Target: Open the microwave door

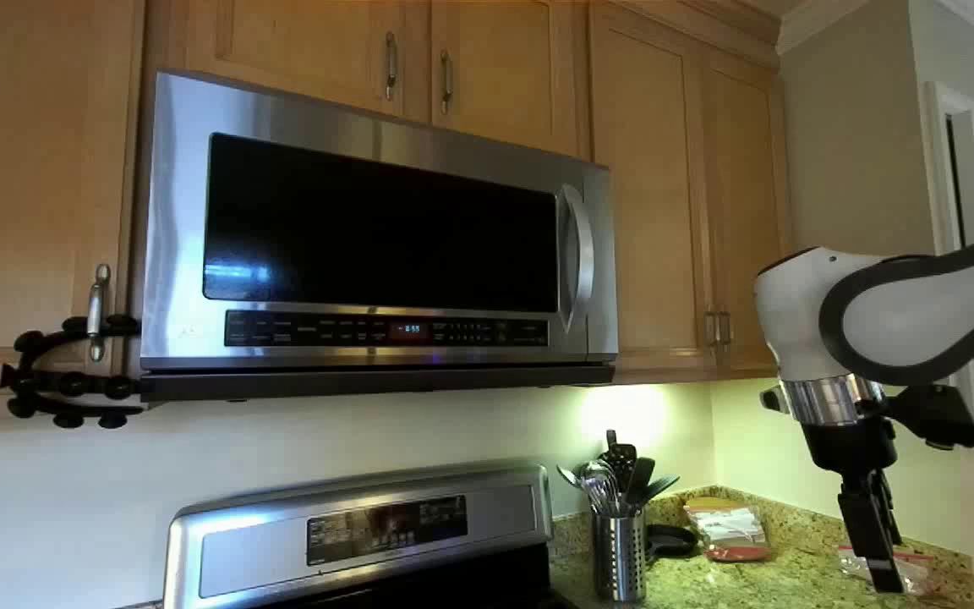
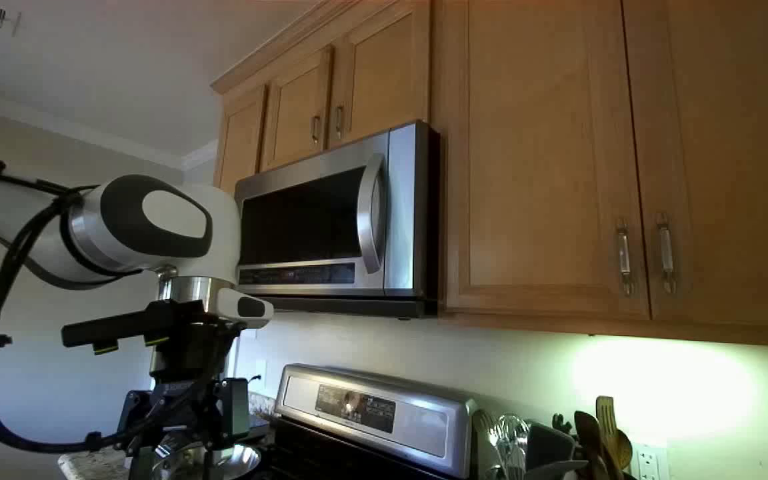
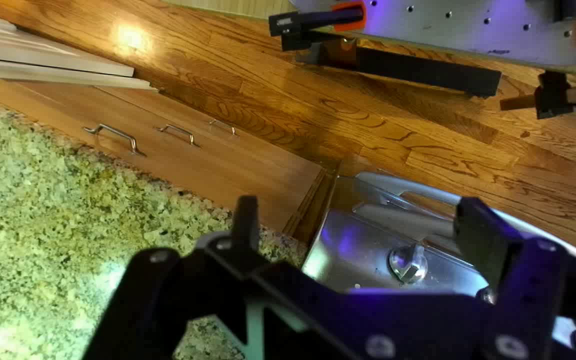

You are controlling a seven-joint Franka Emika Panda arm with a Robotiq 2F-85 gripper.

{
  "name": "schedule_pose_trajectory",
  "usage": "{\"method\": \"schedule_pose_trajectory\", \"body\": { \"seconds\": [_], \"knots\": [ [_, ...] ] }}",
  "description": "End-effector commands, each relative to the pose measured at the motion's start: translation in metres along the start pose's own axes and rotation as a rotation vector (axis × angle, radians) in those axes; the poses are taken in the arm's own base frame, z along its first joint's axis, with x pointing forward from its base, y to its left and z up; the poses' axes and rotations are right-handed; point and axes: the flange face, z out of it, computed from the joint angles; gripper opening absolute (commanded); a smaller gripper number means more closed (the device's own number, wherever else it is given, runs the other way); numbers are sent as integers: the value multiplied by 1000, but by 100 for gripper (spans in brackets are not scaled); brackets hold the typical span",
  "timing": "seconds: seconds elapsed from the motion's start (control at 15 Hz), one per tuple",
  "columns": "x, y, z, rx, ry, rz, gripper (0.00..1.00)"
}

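Black right down to its tips, the gripper (image 3: 362, 222) points downward with its two fingers (image 3: 246, 222) spread wide, as the wrist view shows. Past them in that view lie a speckled granite countertop (image 3: 63, 215), wooden drawer fronts (image 3: 228, 160) with metal pulls, plank flooring (image 3: 278, 100), and the steel front of the stove (image 3: 350, 250) with a knob (image 3: 408, 263). Above the gripper, the white arm (image 2: 157, 220) reaches in from the picture's edge in both exterior views. Well apart from the fingers, and higher than they are, is the microwave door (image 1: 381, 224): in an exterior view it shows up and to the picture's left of the gripper, while in an exterior view its dark window (image 2: 301, 217) shows up and to the picture's right. It is closed, flush with the front of the microwave (image 1: 602, 288), its curved handle (image 1: 580, 254) at the picture-right end. Lower down, across a stretch of pale wall (image 1: 419, 423), sits the stove's control panel (image 1: 369, 541); beside it a perforated metal canister (image 1: 620, 554) holds utensils (image 1: 618, 478). Light wooden cabinet doors (image 1: 648, 186) run above the microwave and to both sides.
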Motion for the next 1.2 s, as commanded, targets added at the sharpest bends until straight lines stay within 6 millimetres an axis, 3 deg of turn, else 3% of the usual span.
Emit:
{"method": "schedule_pose_trajectory", "body": {
  "seconds": [0.0,0.33,0.53,0.8,1.13],
  "knots": [
    [0,0,0,1,-2,0,100],
    [1,0,1,2,-7,-1,100],
    [14,4,-11,-8,46,4,100],
    [41,20,-56,-36,190,20,100],
    [76,33,-130,-73,436,50,100]
  ]
}}
